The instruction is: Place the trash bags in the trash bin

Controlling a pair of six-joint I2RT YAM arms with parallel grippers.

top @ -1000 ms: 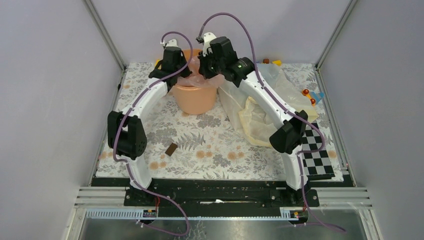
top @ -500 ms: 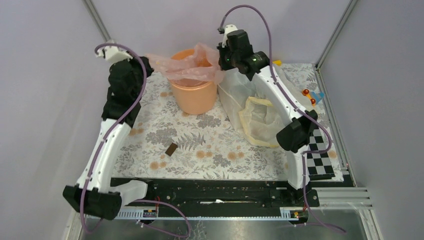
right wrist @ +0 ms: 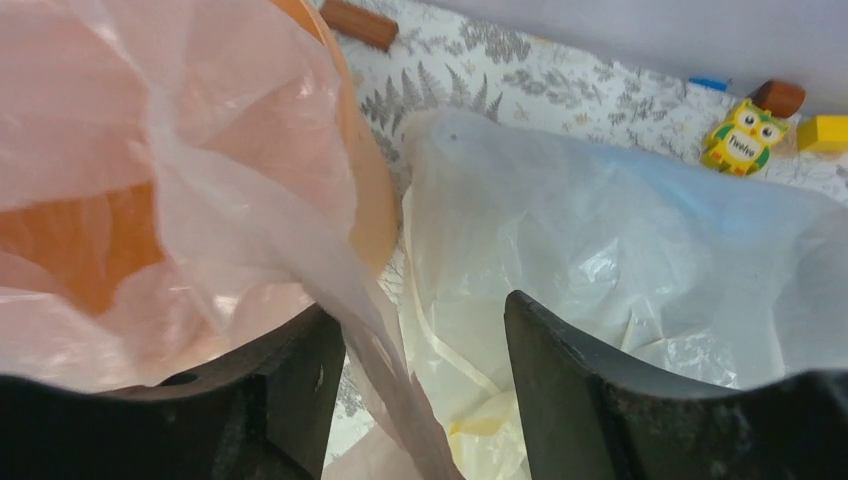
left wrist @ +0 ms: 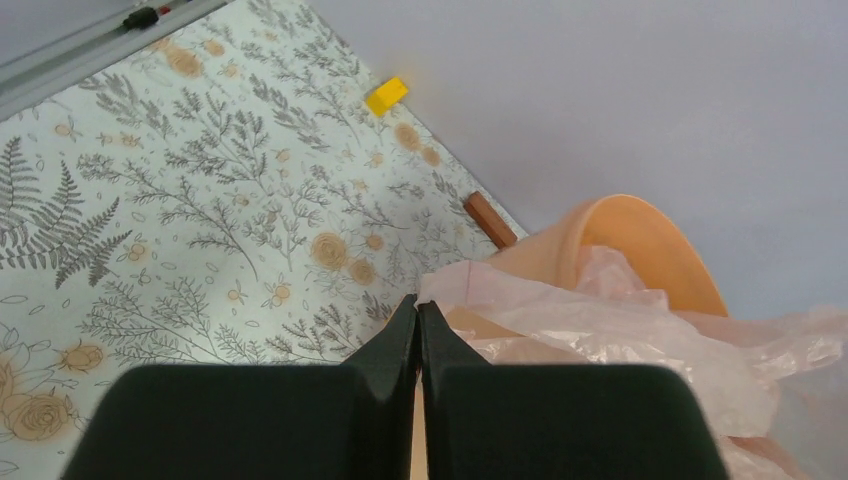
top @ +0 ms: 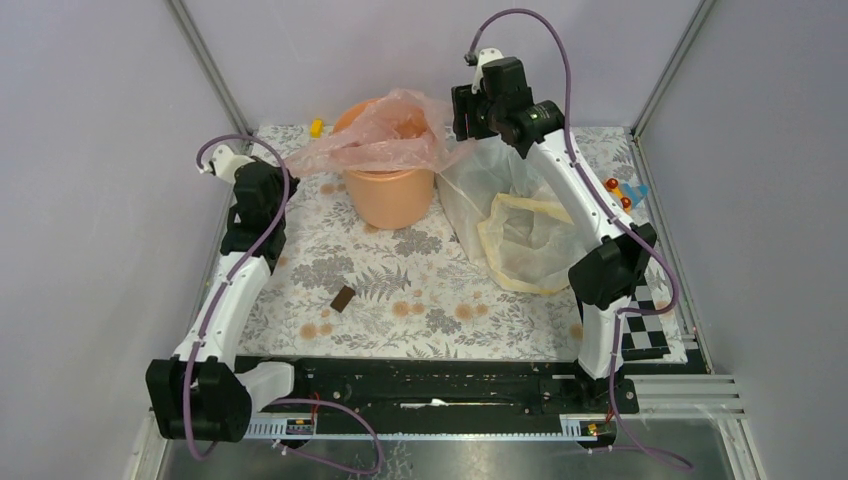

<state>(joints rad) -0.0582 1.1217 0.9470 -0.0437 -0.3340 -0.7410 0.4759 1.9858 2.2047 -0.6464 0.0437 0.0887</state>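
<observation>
Floral tabletop (top: 420,285), pink bag (top: 372,146) across bucket (top: 390,200) rim

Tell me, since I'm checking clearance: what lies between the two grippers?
The pink bag, draped over the orange bin, spans left gripper to right gripper; top view.

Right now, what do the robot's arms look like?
The left arm and right arm are white curved links with chunky black joints. A purple cable loops along each. Their fingers are black wedges. A tiny green light glows on the right one.
</observation>
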